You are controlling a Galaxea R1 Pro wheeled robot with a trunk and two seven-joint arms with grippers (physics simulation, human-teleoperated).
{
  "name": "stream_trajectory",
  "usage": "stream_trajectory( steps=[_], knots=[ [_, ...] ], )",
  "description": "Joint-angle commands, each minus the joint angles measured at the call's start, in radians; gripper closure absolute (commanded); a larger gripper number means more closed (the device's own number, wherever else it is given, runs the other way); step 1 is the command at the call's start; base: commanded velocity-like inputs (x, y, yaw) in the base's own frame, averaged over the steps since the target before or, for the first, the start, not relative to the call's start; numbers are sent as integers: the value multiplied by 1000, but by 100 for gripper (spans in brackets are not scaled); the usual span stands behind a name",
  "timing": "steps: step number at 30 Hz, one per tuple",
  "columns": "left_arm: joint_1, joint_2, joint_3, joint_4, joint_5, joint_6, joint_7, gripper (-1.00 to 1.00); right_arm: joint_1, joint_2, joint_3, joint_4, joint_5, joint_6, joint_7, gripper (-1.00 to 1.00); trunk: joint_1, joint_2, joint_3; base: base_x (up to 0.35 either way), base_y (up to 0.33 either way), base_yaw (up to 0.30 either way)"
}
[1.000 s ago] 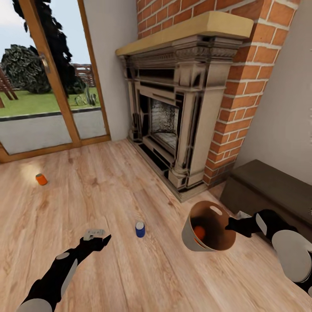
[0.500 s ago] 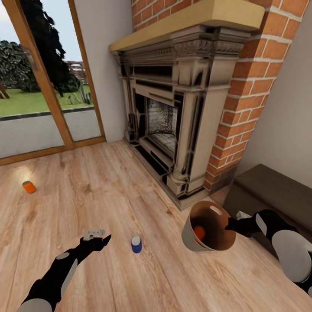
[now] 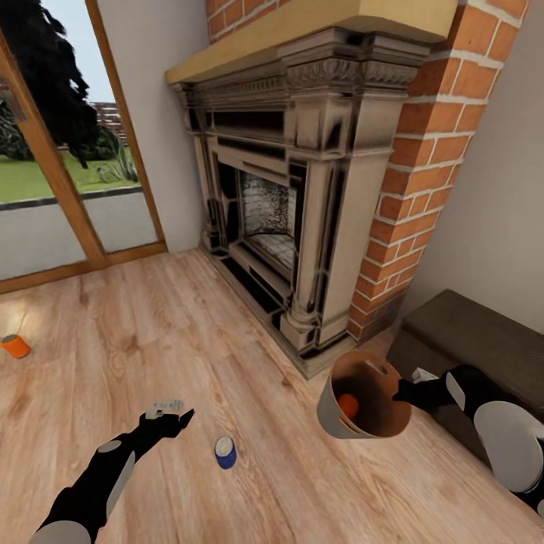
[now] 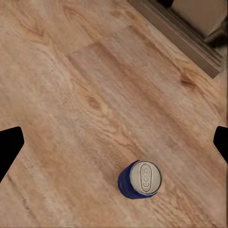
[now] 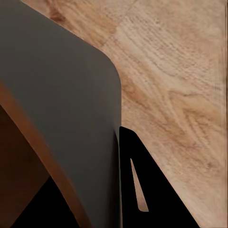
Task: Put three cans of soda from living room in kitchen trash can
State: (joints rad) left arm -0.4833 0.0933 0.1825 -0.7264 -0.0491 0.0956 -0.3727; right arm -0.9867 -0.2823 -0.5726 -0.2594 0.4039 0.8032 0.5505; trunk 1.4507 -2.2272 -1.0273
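A dark blue soda can (image 3: 224,452) stands upright on the wood floor, just right of and nearer to me than my left gripper (image 3: 171,412). That gripper hangs open above the floor, and the blue can (image 4: 140,179) sits between and beyond its widely spread fingertips (image 4: 9,148). One orange can (image 3: 15,346) lies on the floor far to the left. My right gripper (image 3: 404,393) is shut on the rim of a tilted grey trash can (image 3: 331,408) with a brown inside. Another orange can (image 3: 347,406) rests in it. The can's wall (image 5: 61,114) sits against one finger (image 5: 142,185).
A dark stone fireplace (image 3: 302,196) in a red-brick chimney (image 3: 438,151) rises straight ahead, its hearth edge close to the trash can. A low dark brown cabinet (image 3: 468,332) stands at the right by the wall. Wood-framed glass doors (image 3: 45,189) are at the left.
The whole view has shifted: fireplace and cans slid left and down in the picture, so the camera moved. The blue can now sits closer beside my left gripper. Both arms hold their pose.
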Motion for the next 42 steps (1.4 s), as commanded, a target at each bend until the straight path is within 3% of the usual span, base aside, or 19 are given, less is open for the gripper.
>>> stream_trajectory(
  steps=[1,15,42],
  knots=[
    [0,0,0,0,0,0,0,-100,0,1,-12,0,-34,10,8,100,0,0,0,214,0,-248],
    [0,-1,-1,1,1,0,0,-100,0,4,-10,0,-34,10,7,100,0,0,0,146,-70,-124],
    [0,-9,-2,1,-3,4,-4,-100,0,14,-4,2,-29,9,5,100,0,0,0,-232,160,-8]
  ],
)
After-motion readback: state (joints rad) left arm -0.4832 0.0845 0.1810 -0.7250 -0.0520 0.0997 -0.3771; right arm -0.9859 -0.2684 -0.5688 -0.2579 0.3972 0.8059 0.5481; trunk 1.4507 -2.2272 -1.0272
